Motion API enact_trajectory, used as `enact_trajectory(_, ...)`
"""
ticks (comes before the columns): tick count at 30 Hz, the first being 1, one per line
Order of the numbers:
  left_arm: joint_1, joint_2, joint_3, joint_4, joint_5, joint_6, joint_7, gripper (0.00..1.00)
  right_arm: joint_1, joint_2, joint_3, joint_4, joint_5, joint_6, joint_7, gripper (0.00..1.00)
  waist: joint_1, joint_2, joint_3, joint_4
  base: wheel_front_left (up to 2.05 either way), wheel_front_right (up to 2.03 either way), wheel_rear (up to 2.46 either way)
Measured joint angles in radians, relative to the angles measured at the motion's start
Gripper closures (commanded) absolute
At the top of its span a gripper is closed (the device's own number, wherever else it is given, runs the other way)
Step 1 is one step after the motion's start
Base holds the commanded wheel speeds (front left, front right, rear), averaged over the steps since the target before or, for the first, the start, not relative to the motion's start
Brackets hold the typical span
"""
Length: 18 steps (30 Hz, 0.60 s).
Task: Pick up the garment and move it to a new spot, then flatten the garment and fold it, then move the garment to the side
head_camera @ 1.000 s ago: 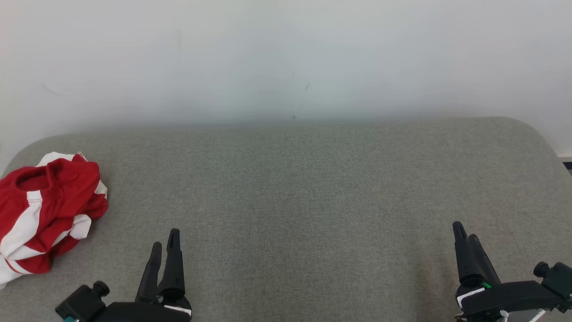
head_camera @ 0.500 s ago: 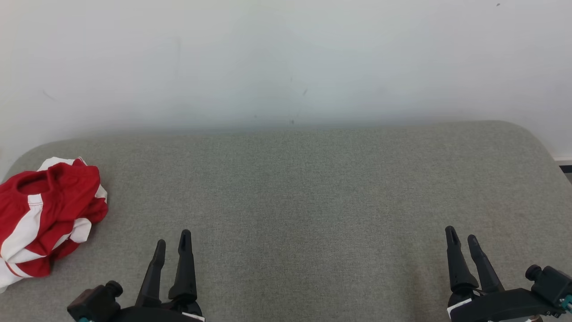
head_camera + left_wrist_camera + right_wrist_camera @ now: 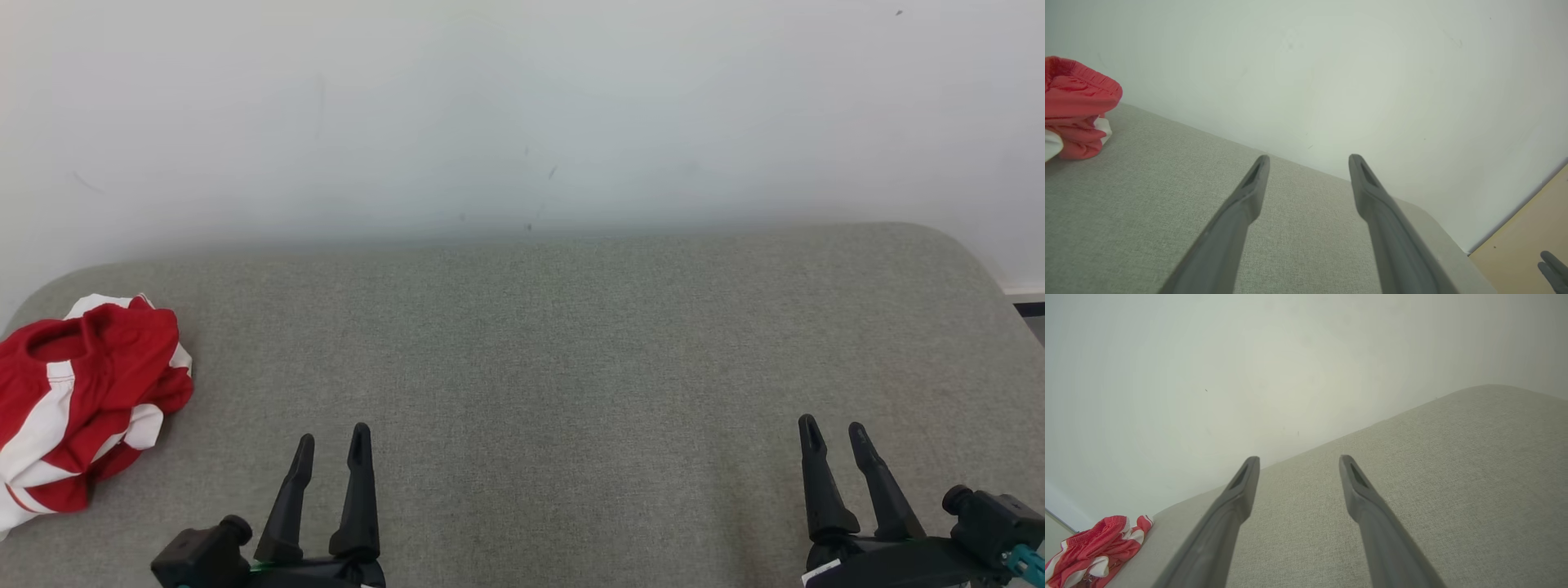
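Crumpled red-and-white garment [image 3: 82, 400] lying at the left edge of the grey padded surface [image 3: 555, 343]; left gripper [image 3: 333, 437] and right gripper [image 3: 832, 426] at the near edge, both released and empty, clear of it.

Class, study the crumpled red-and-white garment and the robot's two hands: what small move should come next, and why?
Probably swing the left hand leftward toward the garment. It lies bunched at the left end of the cushion, nearest that hand, which is open, empty and not yet touching it.

The garment [image 3: 82, 392] runs off the left edge.
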Motion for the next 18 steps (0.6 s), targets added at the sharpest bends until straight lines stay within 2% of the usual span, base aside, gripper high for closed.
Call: enact_trajectory(18,0.006,0.0,-0.031,-0.008,0.213,0.021,-0.034,0.0,0.024,0.007,0.006,-0.039,-0.176,0.0,-0.06,0.0,0.0,0.0001,-0.008,-0.008,0.0,0.0,0.0)
